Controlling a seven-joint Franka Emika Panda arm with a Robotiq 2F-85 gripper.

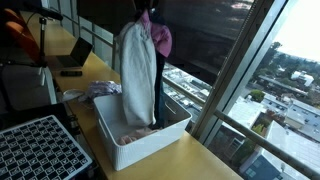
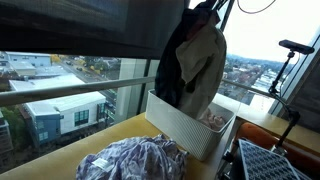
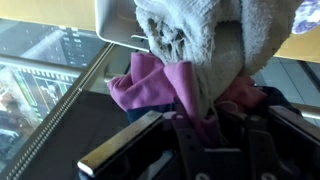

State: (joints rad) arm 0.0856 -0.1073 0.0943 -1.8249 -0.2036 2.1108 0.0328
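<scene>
Exterior view, from the counter's inner side: the arm comes down from the top of frame, wrist pointing downward, with the fingers [image 1: 146,14] high above a white rectangular plastic bin [image 1: 150,146]. A pale grey terry towel [image 1: 132,60] hangs from them at full length. Its lower hem is just over the bin's interior, and a magenta cloth [image 1: 161,38] is bunched at the top. The bin stands on the yellow wooden counter [image 1: 205,158], with a black gridded tray [image 1: 38,150] near it.

Exterior view, from the window end: the towel [image 2: 206,62] hangs upright over the bin [image 2: 185,125], and whether the hem touches the contents cannot be told. A crumpled lilac-and-white cloth [image 2: 135,160] lies apart on the counter.

Wrist view: the fingers [image 3: 125,148] are drawn in, pinching gathered folds of towel [image 3: 190,40] and magenta cloth [image 3: 150,82] between them.

Judgement: the step in hand is carrying the fabric aloft over the bin. Any further move calls for a firm pinch and for keeping the trailing hem clear of the bin's rim.
</scene>
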